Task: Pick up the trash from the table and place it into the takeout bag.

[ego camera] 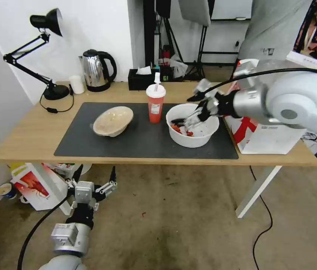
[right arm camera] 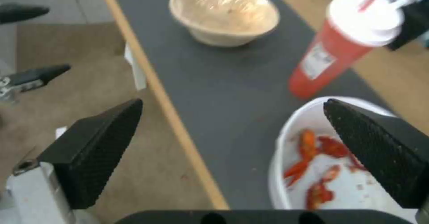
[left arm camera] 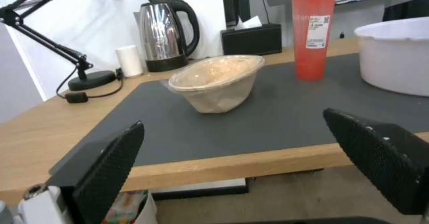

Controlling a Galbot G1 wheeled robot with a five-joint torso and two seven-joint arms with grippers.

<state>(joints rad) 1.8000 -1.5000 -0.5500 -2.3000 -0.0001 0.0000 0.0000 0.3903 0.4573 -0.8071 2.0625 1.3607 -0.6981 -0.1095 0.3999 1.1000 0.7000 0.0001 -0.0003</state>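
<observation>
On the dark mat of the table (ego camera: 30, 135) stand a beige bowl (ego camera: 113, 120), a red lidded straw cup (ego camera: 155, 103) and a wide white bowl (ego camera: 192, 129) with red scraps. My right gripper (ego camera: 185, 110) hovers open over the white bowl's near-cup rim, holding nothing. From the right wrist, only the right finger is over the white bowl (right arm camera: 313, 170), with the cup (right arm camera: 340, 50) and beige bowl (right arm camera: 223, 14) beyond. The takeout bag (ego camera: 263, 135) stands at the table's right end, partly behind my right arm. My left gripper (ego camera: 95, 174) is open, low before the table's front edge, facing the beige bowl (left arm camera: 217, 81).
At the back of the table are a black desk lamp (ego camera: 45, 56), a small white cup (ego camera: 77, 84), a steel kettle (ego camera: 96, 71) and a black tissue box (ego camera: 141, 78). A smaller red-and-white bag (ego camera: 40, 185) lies under the table's left end. A white table leg (ego camera: 257, 189) and a cable cross the floor at right.
</observation>
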